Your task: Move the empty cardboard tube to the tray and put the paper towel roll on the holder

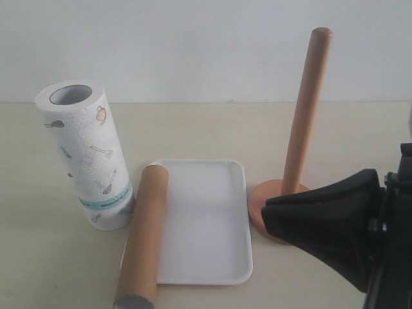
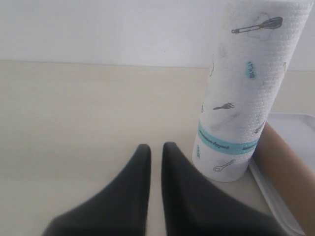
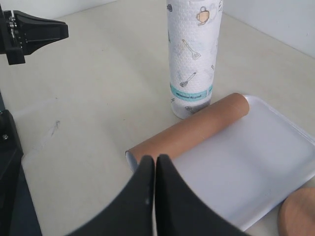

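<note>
The paper towel roll (image 1: 90, 154) (image 2: 241, 88) (image 3: 192, 54) stands upright on the table at the left, teal band low. Beside it the brown cardboard tube (image 1: 145, 238) (image 2: 288, 167) (image 3: 197, 130) lies along the left rim of the white tray (image 1: 212, 219) (image 3: 256, 162), leaning against the roll's foot. The wooden holder (image 1: 308, 109) stands right of the tray with its post bare. My right gripper (image 1: 267, 212) (image 3: 155, 158) is shut and empty, high above the table. My left gripper (image 2: 156, 146) is shut on nothing, a thin slit between its fingers, left of the roll.
A white wall runs behind the table. The holder's round base (image 3: 298, 219) sits close to the tray's right rim. Part of the left arm (image 3: 29, 29) shows in the right wrist view, left of the roll.
</note>
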Controlling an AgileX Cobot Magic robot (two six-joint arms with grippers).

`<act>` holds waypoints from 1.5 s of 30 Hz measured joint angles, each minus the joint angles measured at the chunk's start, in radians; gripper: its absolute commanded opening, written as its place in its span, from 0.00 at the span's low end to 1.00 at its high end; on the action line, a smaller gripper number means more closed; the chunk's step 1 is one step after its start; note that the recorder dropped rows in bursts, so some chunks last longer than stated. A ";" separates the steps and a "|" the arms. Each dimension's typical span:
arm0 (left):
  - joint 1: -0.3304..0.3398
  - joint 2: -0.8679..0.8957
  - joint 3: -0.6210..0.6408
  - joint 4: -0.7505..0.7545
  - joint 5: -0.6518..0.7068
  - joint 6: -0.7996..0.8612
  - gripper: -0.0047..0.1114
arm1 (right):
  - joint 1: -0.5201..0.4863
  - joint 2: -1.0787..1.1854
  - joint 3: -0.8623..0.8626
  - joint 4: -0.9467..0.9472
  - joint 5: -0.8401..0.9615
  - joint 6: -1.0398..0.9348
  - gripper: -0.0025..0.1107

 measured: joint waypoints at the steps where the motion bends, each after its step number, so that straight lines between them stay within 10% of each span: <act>1: 0.000 0.000 0.000 0.000 0.000 0.000 0.11 | 0.000 0.000 0.000 0.000 0.000 0.000 0.02; 10: 0.000 0.000 0.000 0.000 0.000 0.000 0.11 | -0.085 -0.098 0.031 0.000 -0.039 -0.043 0.02; 25: 0.000 0.000 0.000 0.000 0.000 0.000 0.11 | -0.816 -0.730 0.564 0.018 -0.301 -0.057 0.02; 45: 0.000 0.000 0.000 0.000 0.002 0.000 0.11 | -0.870 -0.747 0.573 -0.024 0.030 0.047 0.02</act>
